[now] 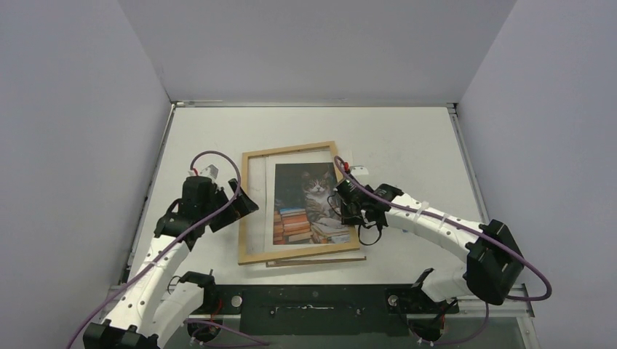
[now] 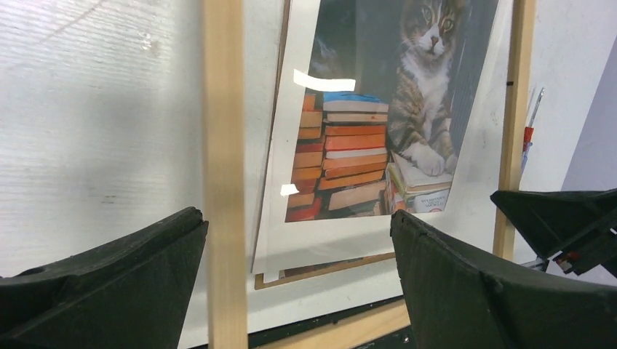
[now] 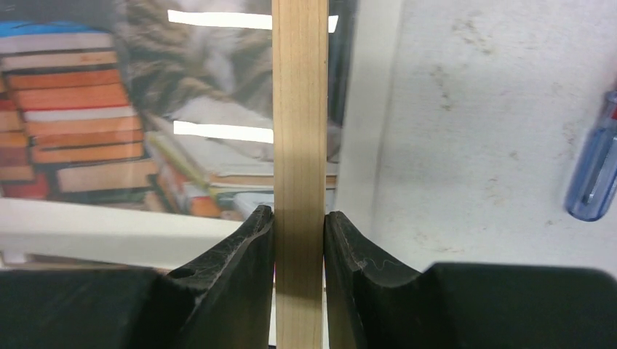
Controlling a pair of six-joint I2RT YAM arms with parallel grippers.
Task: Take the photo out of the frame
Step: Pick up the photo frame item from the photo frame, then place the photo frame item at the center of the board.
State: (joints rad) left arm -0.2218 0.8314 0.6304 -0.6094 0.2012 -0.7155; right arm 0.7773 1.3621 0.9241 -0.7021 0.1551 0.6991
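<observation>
The left pincer point(image 2: 295, 217) stands spread wide, its black fingers on either side of the left rail of the large rectangular frame of thin pale wooden moulding point(image 1: 289, 149). Within the frame, nearer its right rail, lies the white-bordered photo of a tabby cat beside stacked books point(image 1: 309, 203). A flat brown backing panel point(image 2: 320, 270) peeks from under the frame's near rail. The right pincer point(image 3: 298, 218) is clamped on the frame's right rail. Just right of the frame, a blue-handled screwdriver point(image 3: 593, 174) lies on the white bench point(image 1: 407, 145).
</observation>
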